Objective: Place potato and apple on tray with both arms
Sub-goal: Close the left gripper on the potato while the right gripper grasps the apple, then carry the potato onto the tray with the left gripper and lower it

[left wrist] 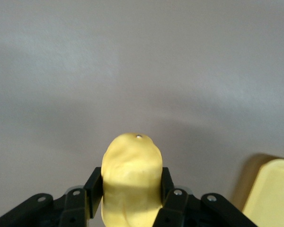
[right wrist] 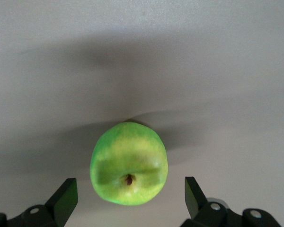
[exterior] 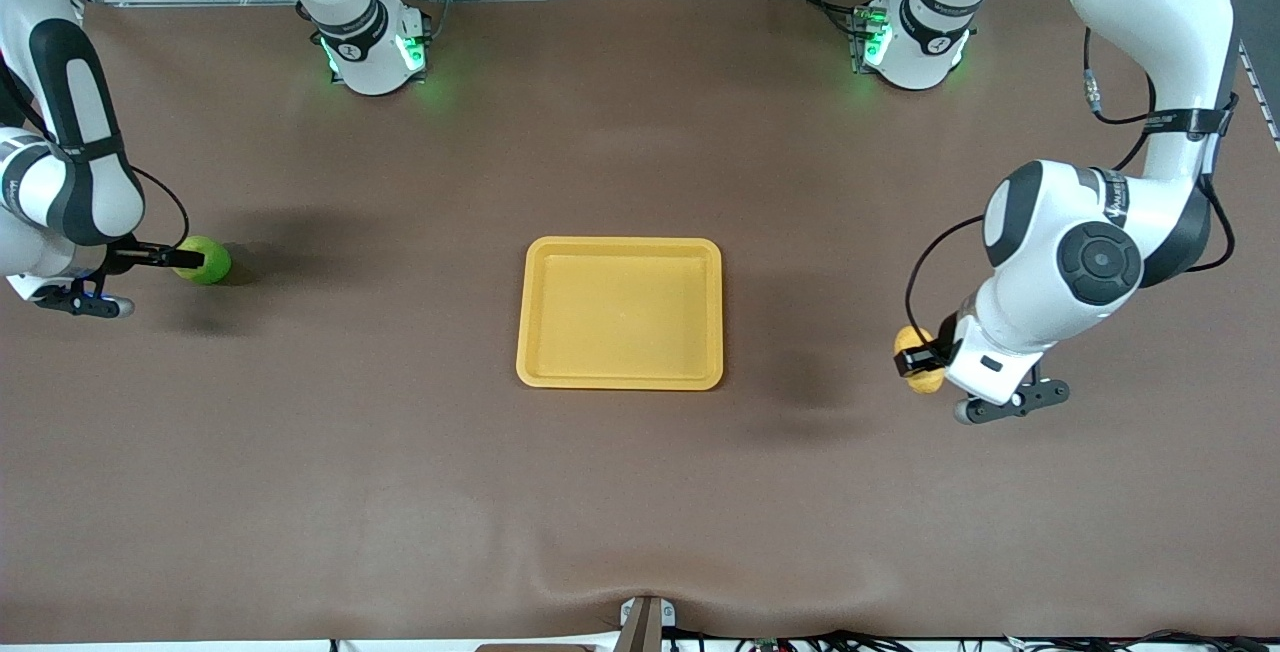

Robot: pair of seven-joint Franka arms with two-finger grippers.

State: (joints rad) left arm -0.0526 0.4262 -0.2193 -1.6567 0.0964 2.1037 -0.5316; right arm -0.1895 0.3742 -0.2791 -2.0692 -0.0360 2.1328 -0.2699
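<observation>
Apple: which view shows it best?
The right wrist view: the apple fills the middle, stem dimple showing, lying on the table between the open fingers of the right hand. The front view shows it small, at the right arm's end of the table. The left wrist view does not show it.

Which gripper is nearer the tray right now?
Left. The left gripper, shut on the potato, is just off the tray toward the left arm's end. The right gripper, open around the apple, sits much farther off toward the right arm's end.
</observation>
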